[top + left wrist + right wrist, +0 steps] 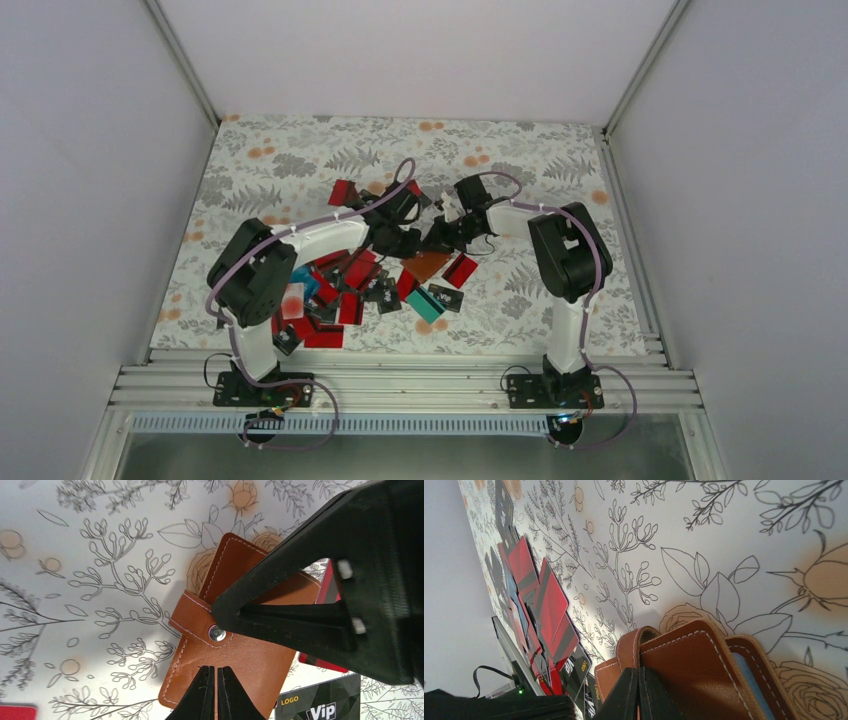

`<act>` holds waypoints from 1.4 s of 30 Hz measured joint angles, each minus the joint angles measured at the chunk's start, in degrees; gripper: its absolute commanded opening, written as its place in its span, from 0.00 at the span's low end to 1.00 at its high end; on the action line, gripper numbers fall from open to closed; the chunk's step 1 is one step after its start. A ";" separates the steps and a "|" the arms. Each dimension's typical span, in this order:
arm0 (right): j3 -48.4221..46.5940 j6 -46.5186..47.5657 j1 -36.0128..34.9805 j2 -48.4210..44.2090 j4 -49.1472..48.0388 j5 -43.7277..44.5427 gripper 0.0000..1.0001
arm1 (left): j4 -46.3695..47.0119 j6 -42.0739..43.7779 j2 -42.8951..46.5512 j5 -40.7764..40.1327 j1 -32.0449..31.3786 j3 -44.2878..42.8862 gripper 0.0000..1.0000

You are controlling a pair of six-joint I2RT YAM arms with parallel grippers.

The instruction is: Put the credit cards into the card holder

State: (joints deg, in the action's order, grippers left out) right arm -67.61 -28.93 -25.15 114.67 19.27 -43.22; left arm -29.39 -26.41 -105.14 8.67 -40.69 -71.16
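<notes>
The brown card holder (428,265) lies on the flowered cloth between both grippers, its snap strap (217,632) across the cover. In the left wrist view my left gripper (216,669) is shut, its tips over the holder's (250,665) near half with nothing between them. My right gripper (216,614) is shut too, its tips against the holder by the strap. From the right wrist, that gripper (639,670) sits at the cover's edge (694,650), and the holder gapes slightly, showing a bluish pocket (746,680). Credit cards (335,290), mostly red and black, are heaped left of the holder.
A teal card (424,304) and a red card (460,270) lie just in front of the holder. A black Vip card (320,705) and a red card (327,587) touch its edges. White walls enclose the table (540,160) on three sides.
</notes>
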 measured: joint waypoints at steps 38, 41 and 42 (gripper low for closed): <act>0.02 0.83 -0.04 -3.06 2.69 1.62 0.05 | 3.39 -4.28 -4.09 2.32 -0.37 1.90 0.05; 0.26 0.96 -0.04 -3.06 2.67 1.92 0.04 | 3.37 -4.28 -4.11 2.32 -0.37 1.90 0.05; 0.37 0.96 -0.04 -3.06 2.67 2.01 0.04 | 3.39 -4.28 -4.11 2.32 -0.37 1.90 0.05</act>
State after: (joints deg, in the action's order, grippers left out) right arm -67.24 -27.97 -25.19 111.61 21.93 -41.21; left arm -26.00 -30.70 -109.25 10.98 -41.06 -69.25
